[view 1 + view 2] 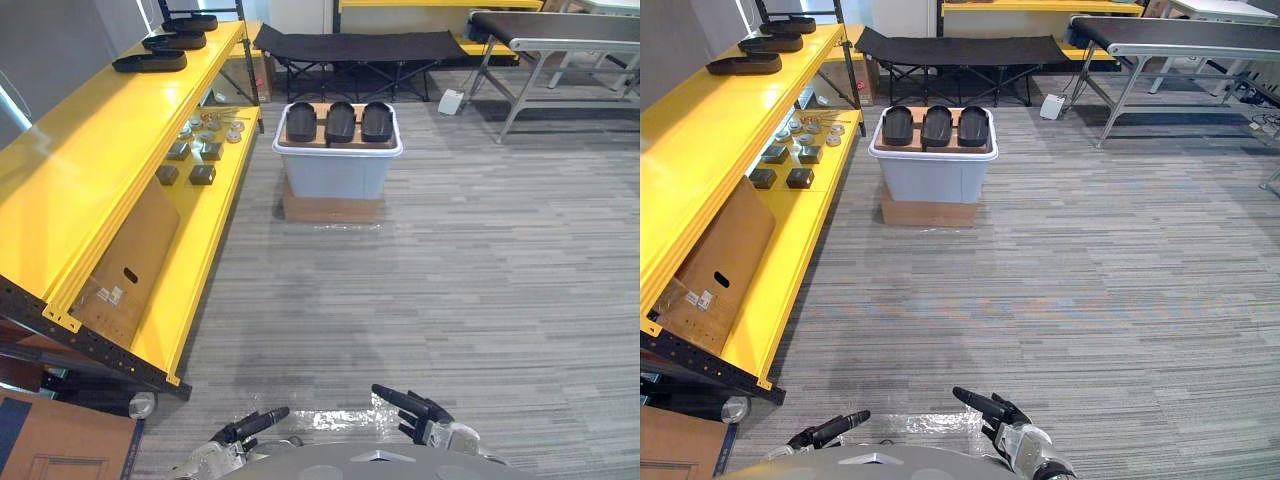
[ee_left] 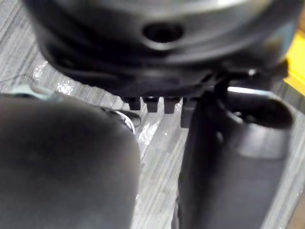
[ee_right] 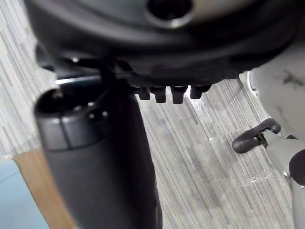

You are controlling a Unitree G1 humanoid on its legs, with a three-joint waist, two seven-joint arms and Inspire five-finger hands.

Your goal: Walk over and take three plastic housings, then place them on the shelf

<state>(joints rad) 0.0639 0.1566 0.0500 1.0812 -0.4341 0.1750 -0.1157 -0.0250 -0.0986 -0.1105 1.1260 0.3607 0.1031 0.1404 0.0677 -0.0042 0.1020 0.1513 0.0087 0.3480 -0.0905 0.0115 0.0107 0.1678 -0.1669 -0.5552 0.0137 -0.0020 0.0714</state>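
Left robot hand (image 1: 252, 424), right robot hand (image 1: 418, 408) spread, empty; housings (image 1: 339, 122) atop bin (image 1: 335, 175) near shelf (image 1: 105, 140).

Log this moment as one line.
three black plastic housings: atop white plastic bin, untouched | left hand: open, empty | right hand: open, empty

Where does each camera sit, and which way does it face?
Left eye view: on the head, looking down and forward to the white bin with three plastic housings; left hand and right hand at the bottom edge.
Right eye view: same head, slightly aside; shares bin, yellow shelf and both hands.
Left wrist view: on the left wrist, looking past its own hand at the floor.
Right wrist view: likewise, right wrist; both wrist views share the floor.
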